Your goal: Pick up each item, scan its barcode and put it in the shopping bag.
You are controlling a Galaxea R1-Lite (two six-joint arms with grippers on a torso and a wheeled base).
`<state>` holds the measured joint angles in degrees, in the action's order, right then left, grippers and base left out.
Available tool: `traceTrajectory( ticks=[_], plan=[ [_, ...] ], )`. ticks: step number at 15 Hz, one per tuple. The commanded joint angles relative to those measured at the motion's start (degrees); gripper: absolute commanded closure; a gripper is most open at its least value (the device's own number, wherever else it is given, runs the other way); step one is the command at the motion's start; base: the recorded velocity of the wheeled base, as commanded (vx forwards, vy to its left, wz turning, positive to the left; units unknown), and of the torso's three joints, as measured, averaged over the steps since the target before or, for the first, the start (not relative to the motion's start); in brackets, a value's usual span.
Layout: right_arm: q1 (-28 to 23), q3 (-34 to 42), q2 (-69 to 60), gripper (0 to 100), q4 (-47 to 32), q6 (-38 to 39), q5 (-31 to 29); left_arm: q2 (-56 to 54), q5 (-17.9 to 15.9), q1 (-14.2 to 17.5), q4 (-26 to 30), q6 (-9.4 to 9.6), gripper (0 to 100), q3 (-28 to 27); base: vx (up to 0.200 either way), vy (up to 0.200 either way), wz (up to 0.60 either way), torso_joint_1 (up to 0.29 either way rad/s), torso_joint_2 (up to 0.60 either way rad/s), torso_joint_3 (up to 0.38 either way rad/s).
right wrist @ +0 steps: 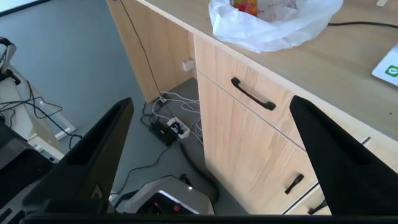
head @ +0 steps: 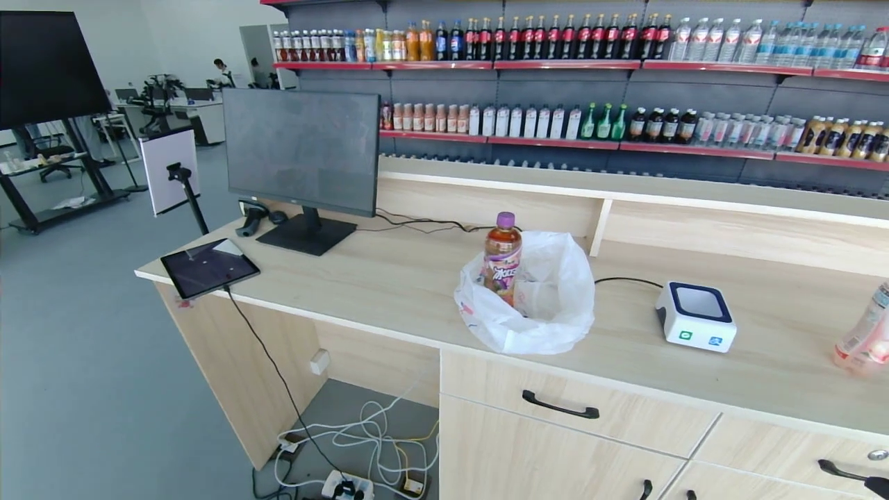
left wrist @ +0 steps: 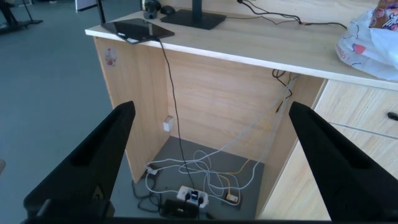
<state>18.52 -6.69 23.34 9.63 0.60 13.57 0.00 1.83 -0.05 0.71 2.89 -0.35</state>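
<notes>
On counter (head: 389,285), shopping bag (head: 555,312), bottle (head: 501,255) upright inside

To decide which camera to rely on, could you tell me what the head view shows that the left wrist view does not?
Head view, not the wrist: the scanner and a bottle at the counter's right end. Wrist, not the head: the left gripper, open, low before the counter's open bay. Both: the shopping bag, the tablet and the floor cables.

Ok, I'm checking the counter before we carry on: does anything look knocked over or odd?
A pale bottle at the far right of the counter appears to stand upright. The purple-capped bottle in the shopping bag stands upright.
</notes>
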Motion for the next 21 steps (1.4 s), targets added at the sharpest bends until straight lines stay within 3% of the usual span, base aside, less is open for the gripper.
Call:
traceTrajectory(
  ticks=[1, 5, 17, 21],
  plan=[
    [0.0, 0.3, -2.3, 0, -0.1, 0.0, 0.5, 0.0, 0.0, 0.0, 0.0, 0.01, 0, 0.0, 0.0, 0.0, 0.0, 0.0, 0.0, 0.0],
    [0.0, -1.2, -6.6, 0, -7.6, -0.1, 1.5, 0.0, 0.0, 0.0, 0.0, 0.01, 0, 0.0, 0.0, 0.0, 0.0, 0.0, 0.0, 0.0],
    [0.0, -1.7, -6.6, 0, -8.0, -0.2, 3.4, 0.0, 0.0, 0.0, 0.0, 0.1, 0, 0.0, 0.0, 0.0, 0.0, 0.0, 0.0, 0.0],
    [0.0, -1.9, -6.1, 0, -8.0, -0.2, 3.5, 0.0, -0.1, 0.0, 0.0, 0.45, 0, 0.0, 0.0, -0.2, 0.0, 0.001, 0.0, 0.002]
  ],
)
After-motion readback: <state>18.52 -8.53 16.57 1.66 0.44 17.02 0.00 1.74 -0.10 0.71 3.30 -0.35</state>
